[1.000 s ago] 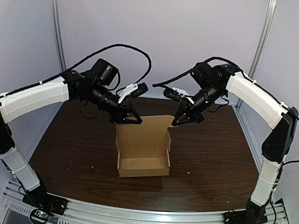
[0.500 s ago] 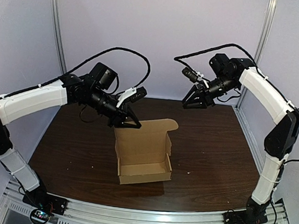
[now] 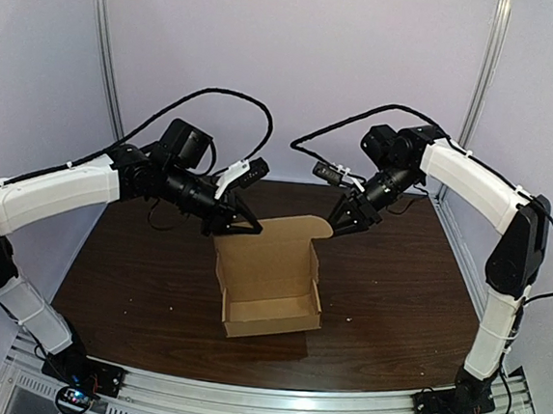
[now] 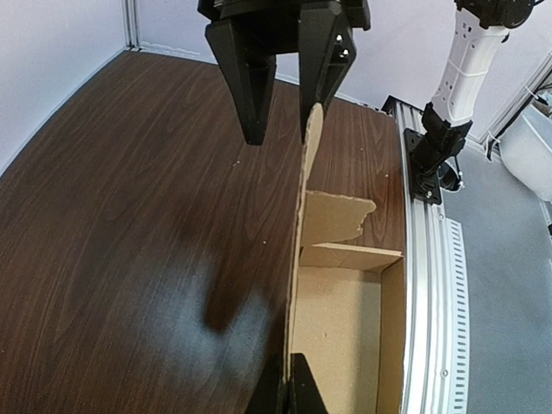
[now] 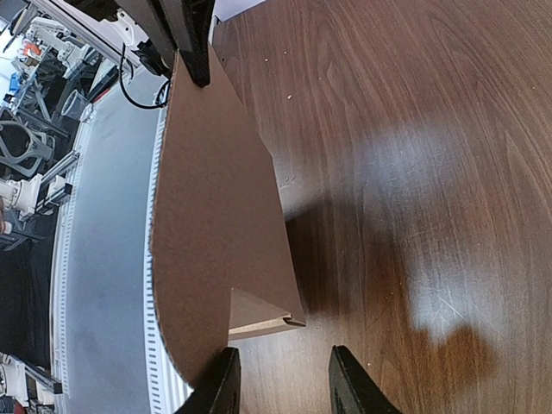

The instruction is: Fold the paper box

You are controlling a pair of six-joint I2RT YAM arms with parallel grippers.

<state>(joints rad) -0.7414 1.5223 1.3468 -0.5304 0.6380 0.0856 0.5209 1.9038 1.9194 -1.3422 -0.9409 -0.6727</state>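
The brown paper box [image 3: 271, 286] sits mid-table, its tray open and its lid standing upright at the back. My left gripper [image 3: 247, 227] is shut on the lid's top left corner; in the left wrist view its fingertips [image 4: 289, 392] pinch the thin lid edge [image 4: 302, 250]. My right gripper [image 3: 339, 222] hangs open beside the lid's rounded top right flap. In the right wrist view the lid's back [image 5: 216, 216] rises left of the open gripper [image 5: 280, 388], its rounded corner at the left finger [image 5: 220, 386]; only table shows between the fingers.
The dark wood table [image 3: 396, 276] ends at an aluminium rail [image 3: 288, 407] along the near edge, where both arm bases are bolted. Upright frame posts [image 3: 102, 46] stand at the back corners. Cables loop above both arms.
The right gripper lifted up and away from the lid half a second ago and has now come back down beside the top right flap. The left gripper kept its hold; the box shifted slightly.
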